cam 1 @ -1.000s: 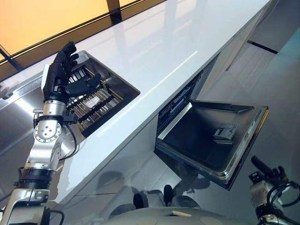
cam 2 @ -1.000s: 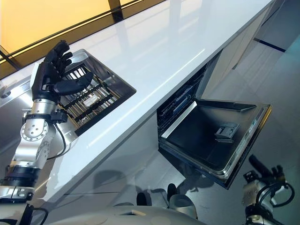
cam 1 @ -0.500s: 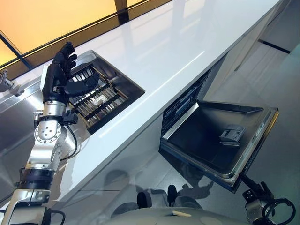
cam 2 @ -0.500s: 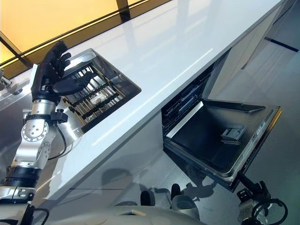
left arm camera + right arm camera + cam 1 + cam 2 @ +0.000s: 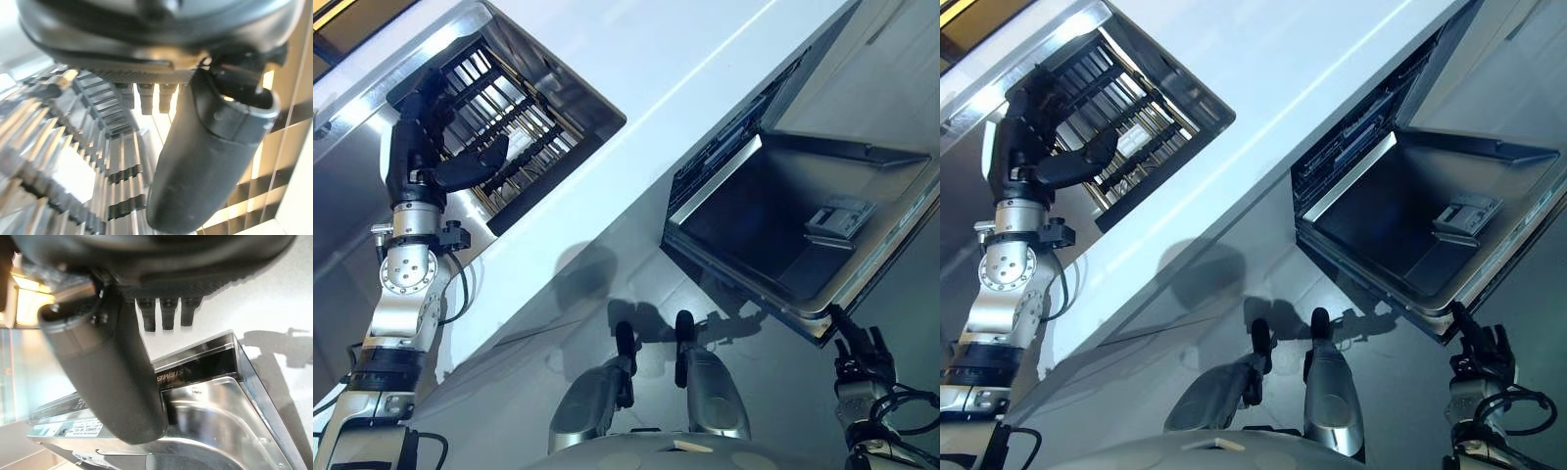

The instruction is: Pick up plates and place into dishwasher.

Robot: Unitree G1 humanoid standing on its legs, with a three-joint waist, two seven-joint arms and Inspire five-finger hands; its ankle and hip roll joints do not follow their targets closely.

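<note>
Over on the left, the left hand hangs above the sink, which is sunk into the white counter. Its fingers are stretched out and loose, and its thumb sticks out to the side — it holds nothing. Down inside the sink sits a dish rack with dark bars and thin metal wires. I see no plates in the rack. Further right, under the counter, the dishwasher is open, with racks just showing inside it. Its shiny door is folded down and out. Near the door's outer corner, low on the right, is the right hand — its fingers are straight and relaxed, and it holds nothing.
</note>
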